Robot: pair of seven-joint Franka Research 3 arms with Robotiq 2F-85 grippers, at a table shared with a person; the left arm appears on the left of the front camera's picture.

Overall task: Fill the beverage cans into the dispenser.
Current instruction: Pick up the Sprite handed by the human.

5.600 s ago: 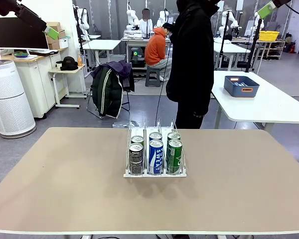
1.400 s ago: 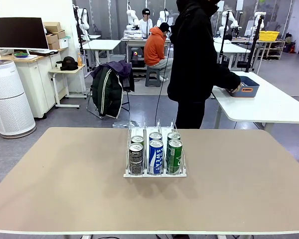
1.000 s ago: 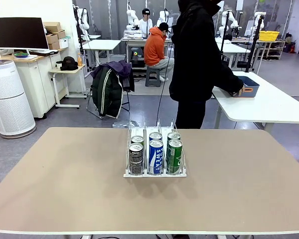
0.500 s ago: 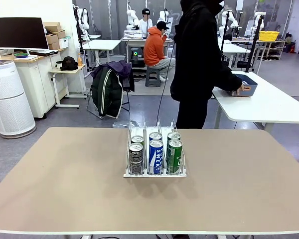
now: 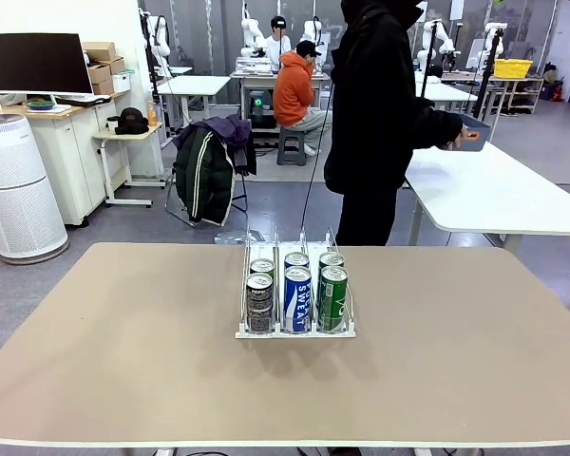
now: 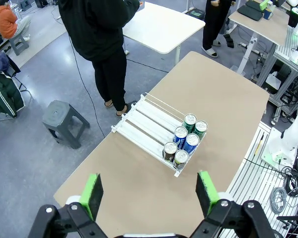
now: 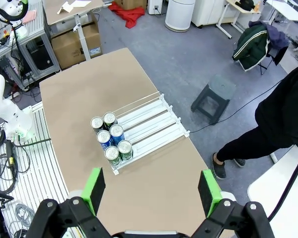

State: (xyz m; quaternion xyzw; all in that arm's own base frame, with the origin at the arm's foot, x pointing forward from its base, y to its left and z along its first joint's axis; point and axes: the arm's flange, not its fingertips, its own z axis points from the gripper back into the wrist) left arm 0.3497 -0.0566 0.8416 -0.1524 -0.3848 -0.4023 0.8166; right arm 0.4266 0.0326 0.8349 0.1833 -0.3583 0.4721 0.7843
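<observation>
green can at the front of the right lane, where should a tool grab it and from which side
Grip the green can around its silver top, coming down from above. It stands upright in the dispenser, with dividers close on both sides and another can right behind, so the top is probably the freest part.

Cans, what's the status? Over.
Left gripper open, right gripper open, both high over table. Six cans in dispenser, two per lane. Person at far side, reaching toward another table.

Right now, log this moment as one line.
left claw open | right claw open | clear-and-white three-lane dispenser holds six slim metal beverage cans | person at far side
</observation>
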